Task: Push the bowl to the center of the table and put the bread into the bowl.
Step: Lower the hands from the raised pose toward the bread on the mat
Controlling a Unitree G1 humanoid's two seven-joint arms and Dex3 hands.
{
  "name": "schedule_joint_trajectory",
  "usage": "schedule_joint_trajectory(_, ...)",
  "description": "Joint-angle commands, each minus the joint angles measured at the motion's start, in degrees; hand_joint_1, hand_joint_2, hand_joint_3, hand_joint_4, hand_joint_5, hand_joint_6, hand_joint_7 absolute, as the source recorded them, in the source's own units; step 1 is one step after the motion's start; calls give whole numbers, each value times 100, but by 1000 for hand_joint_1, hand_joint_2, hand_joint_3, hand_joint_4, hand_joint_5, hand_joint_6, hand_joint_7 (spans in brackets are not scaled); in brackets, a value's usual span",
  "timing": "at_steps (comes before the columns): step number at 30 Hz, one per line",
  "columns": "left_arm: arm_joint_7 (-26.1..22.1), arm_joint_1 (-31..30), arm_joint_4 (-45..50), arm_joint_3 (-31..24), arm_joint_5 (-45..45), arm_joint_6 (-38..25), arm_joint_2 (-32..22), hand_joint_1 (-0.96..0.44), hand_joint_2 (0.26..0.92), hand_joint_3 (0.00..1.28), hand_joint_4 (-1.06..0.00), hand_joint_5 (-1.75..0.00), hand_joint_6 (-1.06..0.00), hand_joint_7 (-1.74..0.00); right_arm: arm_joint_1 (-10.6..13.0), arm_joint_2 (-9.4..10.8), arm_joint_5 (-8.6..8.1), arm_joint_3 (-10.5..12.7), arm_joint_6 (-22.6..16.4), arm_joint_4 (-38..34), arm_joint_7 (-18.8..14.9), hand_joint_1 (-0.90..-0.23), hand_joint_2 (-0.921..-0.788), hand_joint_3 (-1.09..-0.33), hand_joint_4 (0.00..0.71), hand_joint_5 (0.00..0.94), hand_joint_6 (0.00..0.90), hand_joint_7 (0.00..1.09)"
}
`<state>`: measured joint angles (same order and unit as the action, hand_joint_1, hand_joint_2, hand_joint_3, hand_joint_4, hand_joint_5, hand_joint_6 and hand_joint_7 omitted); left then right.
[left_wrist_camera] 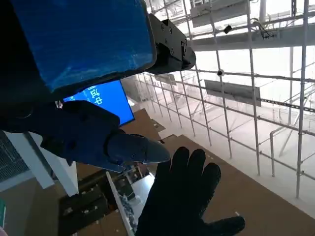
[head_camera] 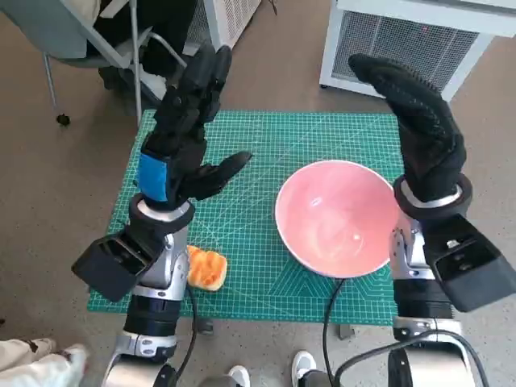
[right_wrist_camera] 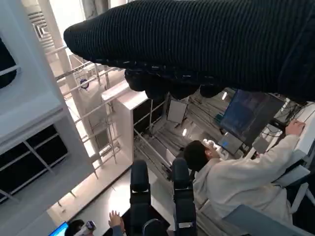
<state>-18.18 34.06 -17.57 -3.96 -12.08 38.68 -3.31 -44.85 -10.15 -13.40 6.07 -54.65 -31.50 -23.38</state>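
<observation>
1. A pink bowl is sitting upright on a green cutting mat that is covering the small counter; its open mouth is facing straight up, and being round it is showing no long axis.
2. The bowl is lying toward the robot's right side of the mat, about midway between the front and back edges, just beside the right forearm.
3. A piece of orange bread is lying on the mat near the front left corner, well apart from the bowl. The left forearm is partly hiding it, so I cannot tell which way it is pointing.
4. The left robot hand, black with blue tape on its back, is hanging raised above the left part of the mat, fingers spread and stretched away from the robot, the thumb sticking out toward the bowl, holding nothing.
5. The right robot hand, in a black knitted glove, is raised above the far right edge of the mat, beyond the bowl, fingers extended and gripping nothing.
6. Nothing is lying on the mat between bread and bowl.
7. A white grilled cabinet is standing on the floor beyond the counter, and a chair leg on a castor is showing at far left.
8. The right wrist view is showing a person in a white top.
</observation>
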Motion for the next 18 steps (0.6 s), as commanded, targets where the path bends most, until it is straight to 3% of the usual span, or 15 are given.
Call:
schedule_joint_trajectory(1,11,-91,-24,-25,16,118,-3,-320,921,181,-264,-2,-342,0,220,-21,-105,20,53,43,-64,-545,-921,-842,225,15,-1,561)
schedule_joint_trajectory(7,-55,-116,-85,-72,-73,173,-45,-318,921,184,-264,-2,-340,-1,448,-138,-104,179,-6,114,18,-541,-921,-866,215,11,-1,543)
schedule_joint_trajectory(13,-128,-127,-191,-150,-155,233,-71,-319,921,186,-269,-3,-352,-7,680,-310,-37,663,-284,-518,299,-550,-921,-869,210,10,-1,528)
schedule_joint_trajectory(18,-155,-105,-301,-197,-177,289,-75,-333,921,188,-271,-3,-343,-2,853,-378,92,1051,-508,-1158,730,-559,-921,-841,214,13,-1,538)
